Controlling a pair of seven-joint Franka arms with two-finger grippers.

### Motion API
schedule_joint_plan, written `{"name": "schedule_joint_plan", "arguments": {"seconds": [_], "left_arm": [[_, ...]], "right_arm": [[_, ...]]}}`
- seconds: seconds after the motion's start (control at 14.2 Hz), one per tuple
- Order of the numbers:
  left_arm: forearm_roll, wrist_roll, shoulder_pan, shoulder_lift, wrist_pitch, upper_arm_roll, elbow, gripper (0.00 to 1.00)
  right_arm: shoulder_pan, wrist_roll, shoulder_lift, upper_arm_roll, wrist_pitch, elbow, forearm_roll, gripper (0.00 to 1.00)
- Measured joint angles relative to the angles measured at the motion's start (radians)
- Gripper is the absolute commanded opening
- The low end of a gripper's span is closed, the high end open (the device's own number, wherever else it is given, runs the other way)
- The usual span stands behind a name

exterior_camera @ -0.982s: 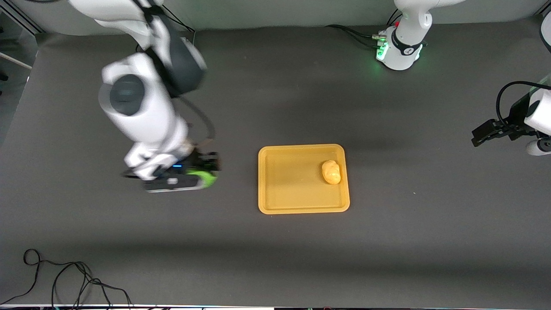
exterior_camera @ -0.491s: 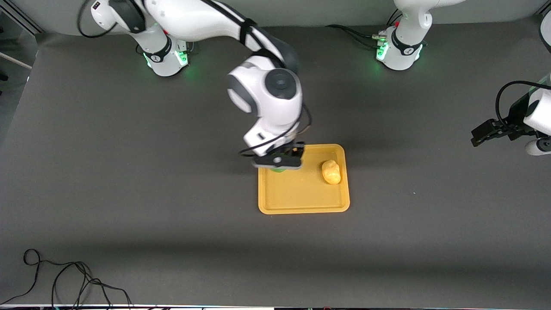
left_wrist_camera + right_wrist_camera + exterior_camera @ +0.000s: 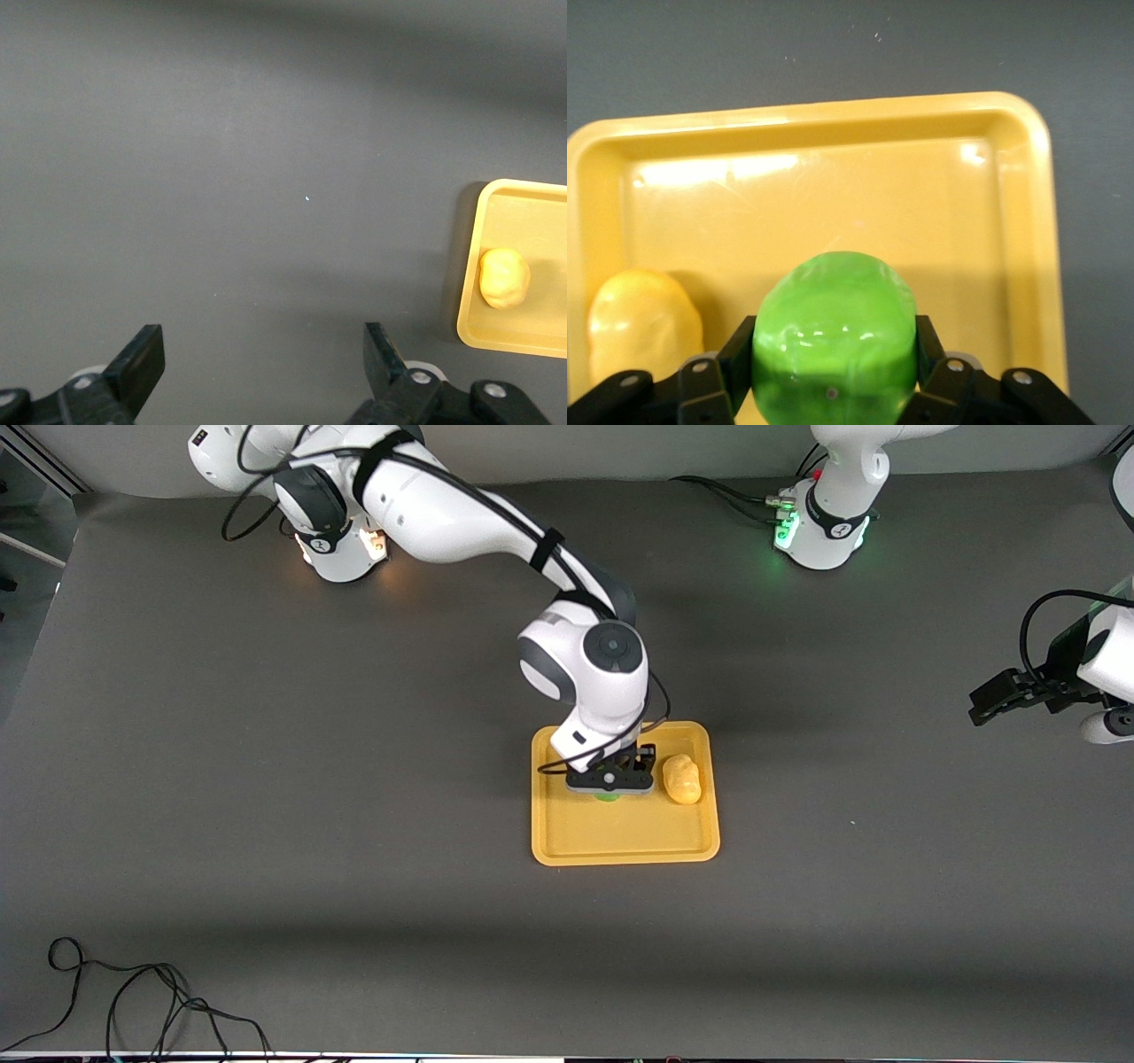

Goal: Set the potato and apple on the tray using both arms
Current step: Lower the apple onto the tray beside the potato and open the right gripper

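The right hand (image 3: 610, 781) hangs over the middle of the tray (image 3: 620, 841), its fingers pinching the apple (image 3: 833, 341), which shows only as a green sliver under the hand from the front camera. Just beside it, toward the left arm's end of the tray, the potato (image 3: 682, 779) already lies inside the rim. At the left arm's end of the desk (image 3: 266, 868), the left hand (image 3: 261, 363) waits with fingers spread wide and nothing between them. So half the job looks done: the apple only needs lowering and letting go. A second ago the right hand was well off the tray, toward the right arm's end; half a second ago it was over the tray's corner. The potato and left hand have not shifted.
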Motion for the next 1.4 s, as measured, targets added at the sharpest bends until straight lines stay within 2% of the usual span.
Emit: {"name": "schedule_joint_plan", "arguments": {"seconds": [0.28,0.49,0.7,0.77,0.84,0.91,1.26,1.4], "left_arm": [[0.0,0.0,-0.001,0.0,0.0,0.0,0.001,1.0],[0.0,0.0,-0.001,0.0,-0.001,0.0,0.001,1.0],[0.0,0.0,-0.001,0.0,-0.001,0.0,0.001,1.0],[0.0,0.0,-0.001,0.0,-0.001,0.0,0.001,1.0],[-0.001,0.0,-0.001,0.0,-0.001,0.0,0.001,1.0],[-0.001,0.0,-0.001,0.0,-0.001,0.0,0.001,1.0],[-0.001,0.0,-0.001,0.0,-0.002,0.0,0.002,1.0],[-0.001,0.0,-0.001,0.0,-0.002,0.0,0.002,1.0]], "right_arm": [[0.0,0.0,0.073,-0.001,0.056,0.001,0.0,0.41],[0.0,0.0,0.076,-0.002,0.056,0.01,0.0,0.41],[0.0,0.0,0.077,-0.003,0.055,0.01,0.0,0.49],[0.0,0.0,0.077,-0.005,0.055,0.01,0.0,0.63],[0.0,0.0,0.077,-0.006,0.055,0.01,0.0,0.9],[-0.002,0.0,0.077,-0.007,0.055,0.01,0.0,1.0],[-0.012,0.0,0.072,-0.009,0.042,0.027,0.0,1.0],[-0.013,0.0,0.039,-0.01,-0.032,0.051,0.0,1.0]]}}
